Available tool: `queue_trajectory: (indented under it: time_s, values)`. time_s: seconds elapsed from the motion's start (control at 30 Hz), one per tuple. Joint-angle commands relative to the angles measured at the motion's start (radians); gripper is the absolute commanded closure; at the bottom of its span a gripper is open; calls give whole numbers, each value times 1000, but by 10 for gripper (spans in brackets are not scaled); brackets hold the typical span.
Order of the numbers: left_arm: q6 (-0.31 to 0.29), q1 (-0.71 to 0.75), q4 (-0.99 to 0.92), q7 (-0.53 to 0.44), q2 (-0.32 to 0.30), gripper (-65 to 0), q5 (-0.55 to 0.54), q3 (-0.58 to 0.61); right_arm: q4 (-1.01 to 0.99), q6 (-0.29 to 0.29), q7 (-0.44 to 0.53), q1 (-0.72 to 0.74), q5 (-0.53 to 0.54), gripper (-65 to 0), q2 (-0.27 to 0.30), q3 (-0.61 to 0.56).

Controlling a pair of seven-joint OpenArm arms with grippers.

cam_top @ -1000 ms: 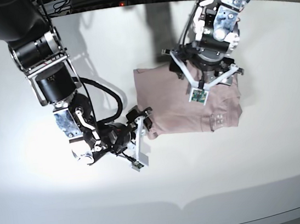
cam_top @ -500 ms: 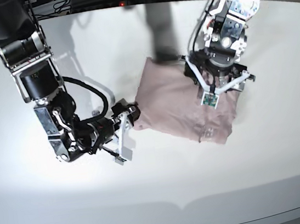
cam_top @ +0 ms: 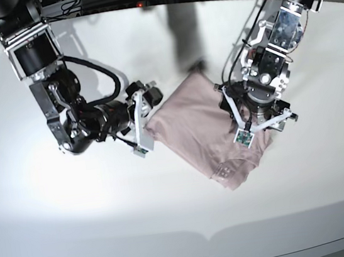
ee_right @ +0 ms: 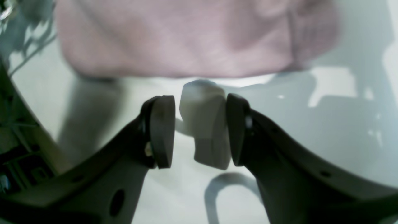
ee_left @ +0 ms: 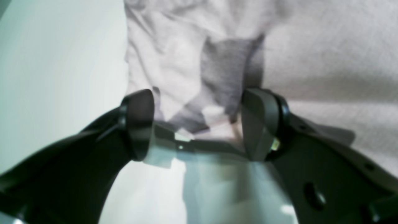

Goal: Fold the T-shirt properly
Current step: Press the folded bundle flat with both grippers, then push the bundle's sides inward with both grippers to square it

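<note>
In the base view we see the shirt (cam_top: 195,122) centre to right of the frame, its long axis slanting from upper left to lower right. The left pincer (ee_left: 199,124), spread wide around bunched cloth without gripping, is nearer, over its right part. The right pincer (ee_right: 200,132), partly open and empty, sits just off its left edge, so we judge the cloth lies rightward from there.
</note>
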Motion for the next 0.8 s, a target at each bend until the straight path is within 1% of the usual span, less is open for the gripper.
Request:
queue_trajectory:
  time_s: [0.0,0.13,0.37,0.6,0.7,0.73,0.77]
  values:
    - [-3,-27,10,-17,-4,-429,2,-2,12,-3,-44,-6,-5,-276,6,-3]
    - [-25,-54,10,-24,-3,-429,1,-2,28,-3,-36,-21,14,-276,-6,-3]
    - [-58,-62,10,-57,-9,-429,2,-2,50,-3,-36,-18,14,-276,-56,-2]
    - [-57,-72,10,-59,-45,-429,2,-2,202,-3,-31,-3,17,-276,-58,29]
    - [-57,-72,10,-55,-60,-429,-7,-2,236,-3,13,18,8,-276,-58,58]
    - [-57,-72,10,-52,-61,-429,-7,-2,235,-3,38,29,-6,-276,-58,73]
    - [-57,-72,10,-46,-61,-429,-6,-2,233,-3,74,37,-44,-276,-58,87]
